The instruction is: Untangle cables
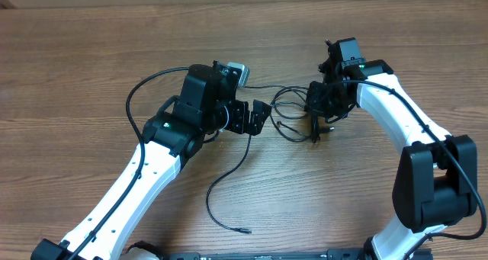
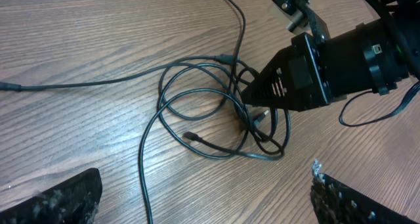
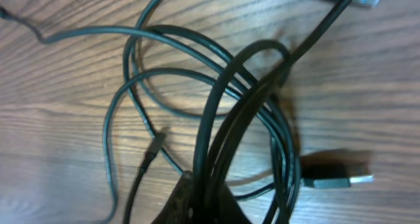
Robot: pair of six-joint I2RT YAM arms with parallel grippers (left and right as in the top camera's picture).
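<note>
Cables [image 1: 293, 111] lie in a looped knot in the middle of the desk [image 1: 76, 62], with one loose end trailing near. Right hand [image 1: 322, 111] is pressed together, pinching strands of the tangle. Left hand [image 1: 255, 117] hangs spread just beside it. Untangling looks barely begun.

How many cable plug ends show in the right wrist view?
3: a wide black silver-tipped plug at lower right; a small slim plug left of centre; a clear-tipped plug at the top right edge. The thin black cables may hide others.

Left end effector [image 1: 258, 117] and right end effector [image 2: 248, 98] hem the cables [image 1: 288, 100]; bare table [image 1: 290, 54] beyond lies open.
</note>
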